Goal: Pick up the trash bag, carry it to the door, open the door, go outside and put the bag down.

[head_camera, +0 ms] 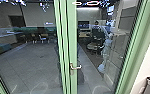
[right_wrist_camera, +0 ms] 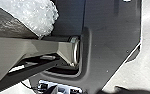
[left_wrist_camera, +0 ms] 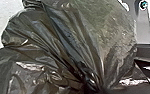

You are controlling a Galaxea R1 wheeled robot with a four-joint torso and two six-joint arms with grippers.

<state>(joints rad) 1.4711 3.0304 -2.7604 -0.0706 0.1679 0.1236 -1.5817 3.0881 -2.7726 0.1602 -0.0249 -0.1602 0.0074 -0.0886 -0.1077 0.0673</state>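
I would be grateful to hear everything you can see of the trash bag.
The dark, glossy plastic trash bag appears in the left wrist view, thin and partly see-through. It is bulging and crumpled, with long creases converging on one tightly gathered spot. A pale surface shows beyond it. What, if anything, grips it at the gather is too unclear to tell.

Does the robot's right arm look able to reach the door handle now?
Probably yes: the handle sticks out from the green frame with nothing in front of it, though distance is hard to judge.
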